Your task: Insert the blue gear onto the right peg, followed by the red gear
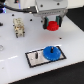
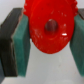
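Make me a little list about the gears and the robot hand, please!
red gear: held in the air between the gripper's fingers
gripper: shut on the red gear, above the table
blue gear: lying on the plate at its end toward the exterior view's right
plate: black-framed, flat on the white table
other peg: bare, upright
small beige object: on the table, apart from the plate

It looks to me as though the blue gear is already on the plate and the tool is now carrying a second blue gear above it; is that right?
Not quite. The blue gear does sit on the plate, but the tool is carrying the red gear, not a second blue one. The wrist view shows it best: the red gear sits clamped between the pads.
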Available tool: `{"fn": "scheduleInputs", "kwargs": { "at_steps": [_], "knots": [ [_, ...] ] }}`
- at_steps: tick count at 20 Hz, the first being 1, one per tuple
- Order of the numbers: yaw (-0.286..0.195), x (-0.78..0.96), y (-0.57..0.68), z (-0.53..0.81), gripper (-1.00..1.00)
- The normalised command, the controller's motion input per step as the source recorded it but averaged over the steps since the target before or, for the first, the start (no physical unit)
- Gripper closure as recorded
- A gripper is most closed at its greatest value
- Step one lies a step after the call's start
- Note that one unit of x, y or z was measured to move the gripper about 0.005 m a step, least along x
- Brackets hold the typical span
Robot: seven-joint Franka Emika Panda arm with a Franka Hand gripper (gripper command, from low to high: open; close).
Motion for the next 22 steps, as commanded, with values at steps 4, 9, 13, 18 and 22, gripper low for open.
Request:
{"fn": "scheduleInputs", "kwargs": {
  "at_steps": [4,9,13,18,22],
  "knots": [
    [0.0,0.78,-0.22,0.08,1.0],
    [0.0,0.63,-0.17,0.0,1.0],
    [0.0,0.55,-0.08,0.0,1.0],
    [0.0,0.5,-0.06,0.0,1.0],
    [0.0,0.48,0.0,0.0,1.0]
  ]
}}
